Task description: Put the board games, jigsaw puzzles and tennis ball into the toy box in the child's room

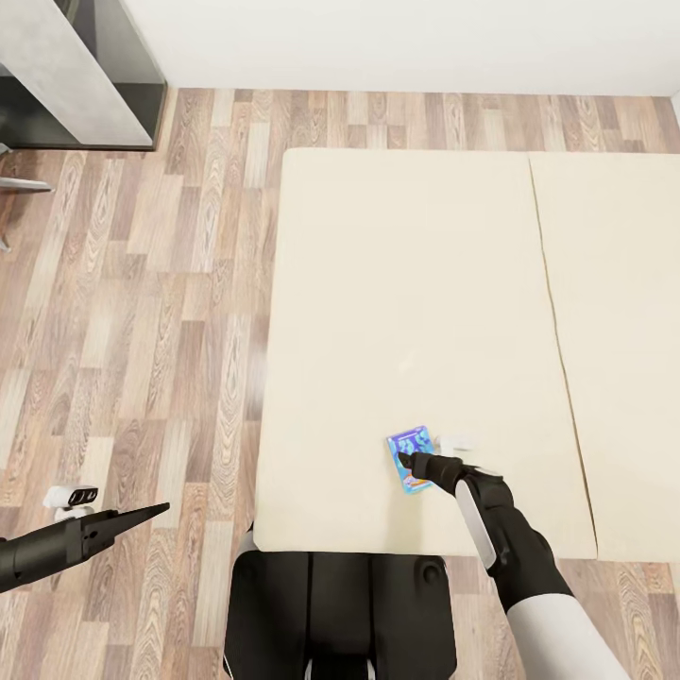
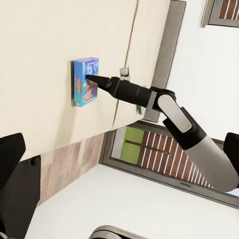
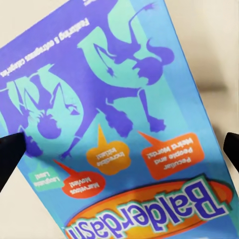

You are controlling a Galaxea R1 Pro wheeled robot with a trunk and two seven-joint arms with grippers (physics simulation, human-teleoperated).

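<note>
The flat blue Balderdash game carton (image 3: 119,124) (purple cartoon figures on its face) lies on the wide cream-beige bed (image 1: 406,283) near its front edge. The black right gripper (image 1: 408,462), fingers apart, hovers over the carton; the left gripper (image 1: 156,511), fingers also apart, hangs over wood-plank floor (image 1: 142,331).

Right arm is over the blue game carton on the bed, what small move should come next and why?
Probably lower the right pincer a touch and close. The blue game carton lies flat on the bed, and the wrist view shows both fingertips spread either side of it, not yet gripping.
</note>
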